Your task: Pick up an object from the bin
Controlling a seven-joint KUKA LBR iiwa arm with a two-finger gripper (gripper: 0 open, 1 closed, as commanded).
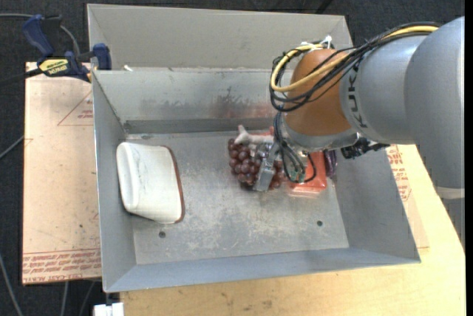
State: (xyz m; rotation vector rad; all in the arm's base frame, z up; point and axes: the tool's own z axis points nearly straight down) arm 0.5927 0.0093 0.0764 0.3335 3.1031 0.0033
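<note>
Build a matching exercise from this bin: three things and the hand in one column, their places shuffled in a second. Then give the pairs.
1. white rounded rectangular block
2. dark red bunch of grapes
3. flat red-orange packet
4. hand

A. middle of the grey metal bin
B. at the grapes' right edge
C. left side, lying alone
D. right of the grapes, partly hidden

Pairs: 1-C, 2-A, 3-D, 4-B
</note>
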